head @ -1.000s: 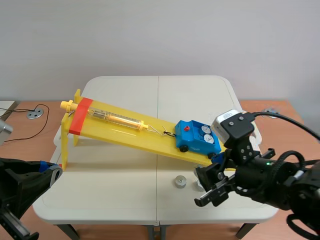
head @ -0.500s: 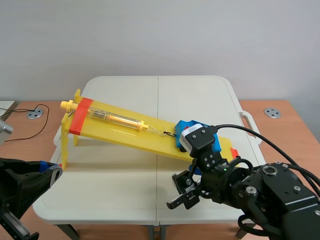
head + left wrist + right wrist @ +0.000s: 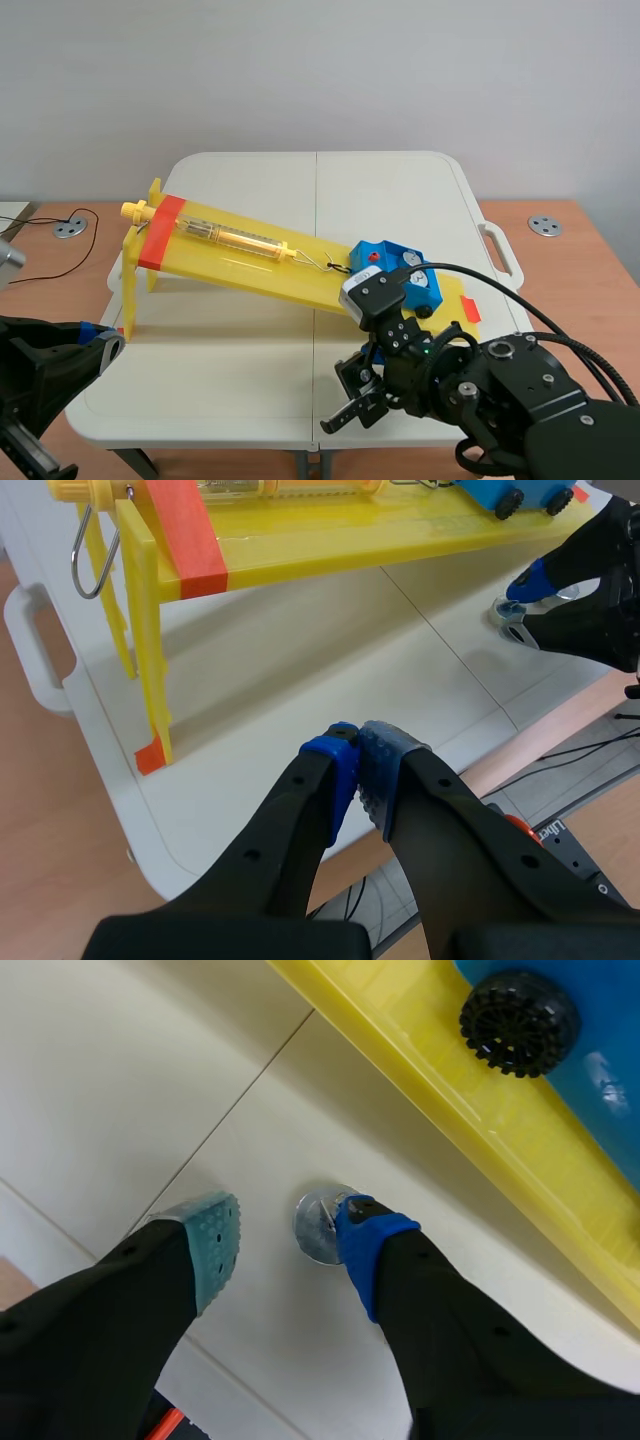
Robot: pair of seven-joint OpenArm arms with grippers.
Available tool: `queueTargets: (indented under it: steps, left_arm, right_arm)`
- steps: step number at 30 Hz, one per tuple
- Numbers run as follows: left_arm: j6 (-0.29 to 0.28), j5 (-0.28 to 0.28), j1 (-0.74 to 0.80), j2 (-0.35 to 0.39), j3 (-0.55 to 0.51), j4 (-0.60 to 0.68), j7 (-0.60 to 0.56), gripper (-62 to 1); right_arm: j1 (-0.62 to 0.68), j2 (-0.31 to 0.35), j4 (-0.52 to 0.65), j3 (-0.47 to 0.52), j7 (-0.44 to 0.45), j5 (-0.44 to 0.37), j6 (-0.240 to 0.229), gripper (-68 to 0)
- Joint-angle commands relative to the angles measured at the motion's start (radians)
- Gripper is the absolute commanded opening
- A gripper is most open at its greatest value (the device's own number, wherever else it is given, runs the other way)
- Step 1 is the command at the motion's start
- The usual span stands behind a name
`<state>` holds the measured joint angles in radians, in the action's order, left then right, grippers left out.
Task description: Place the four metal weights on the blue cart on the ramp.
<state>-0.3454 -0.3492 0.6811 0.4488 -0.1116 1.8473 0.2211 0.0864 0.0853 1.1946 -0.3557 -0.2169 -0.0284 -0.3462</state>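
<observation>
- The right gripper (image 3: 290, 1238) is hanging low over the table (image 3: 250, 180), just in front of the ramp's low end. Its fingers are standing well apart and holding nothing.
- A metal weight (image 3: 315, 1230) is lying flat on the table between those fingers, far nearer the blue pad (image 3: 365, 1235), which is overlapping its edge. Whether that pad is touching it I cannot tell. The grey-green pad (image 3: 215, 1245) is standing apart from it.
- In the left wrist view the same weight (image 3: 512, 630) is showing under the right gripper's blue tip.
- The cart (image 3: 385, 252) is sitting on the low end of the yellow ramp (image 3: 250, 265), partly hidden behind the right arm. A pale disc (image 3: 413, 283) is showing on its top; how many are riding there I cannot tell.
- In the right wrist view one black wheel (image 3: 518, 1022) of the cart is resting on the ramp, ahead of the gripper.
- A spring scale (image 3: 235, 238) is lying along the ramp, hooked toward the cart's front.
- The left gripper (image 3: 358, 770) is hanging near the table's left edge, by the ramp's high end. Its fingers are pressing together with nothing between them.
</observation>
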Motion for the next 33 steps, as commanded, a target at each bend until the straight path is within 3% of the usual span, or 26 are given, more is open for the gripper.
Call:
queueTargets:
  steps: [1, 6, 20, 24, 27, 33]
  left_arm:
    - [-0.036, -0.074, -0.034, -0.022, -0.010, 0.076, -0.089, -58.0]
    - [-0.036, -0.074, -0.034, -0.022, -0.010, 0.076, -0.089, -58.0]
    - [-0.036, -0.074, -0.034, -0.022, -0.010, 0.076, -0.089, -58.0]
    - [-0.036, -0.074, -0.034, -0.022, -0.010, 0.076, -0.089, -58.0]
    - [-0.036, -0.074, -0.034, -0.022, -0.010, 0.076, -0.089, -58.0]
    - [-0.036, -0.074, -0.034, -0.022, -0.010, 0.076, -0.089, -58.0]
  right_arm:
    - [-0.079, -0.027, 0.057, -0.005, 0.135, -0.024, 0.047, -45.0]
    - [-0.079, -0.027, 0.048, -0.005, 0.116, -0.024, 0.068, -54.6]
    - [-0.089, -0.025, -0.009, -0.005, 0.100, -0.023, 0.071, -55.3]
    - [-0.089, -0.025, -0.009, -0.005, 0.085, -0.023, 0.070, -65.3]
    - [-0.087, -0.023, -0.008, -0.005, 0.046, -0.023, 0.069, -66.9]
    - [-0.011, 0.039, 0.124, -0.004, 0.020, -0.031, 0.062, -66.9]
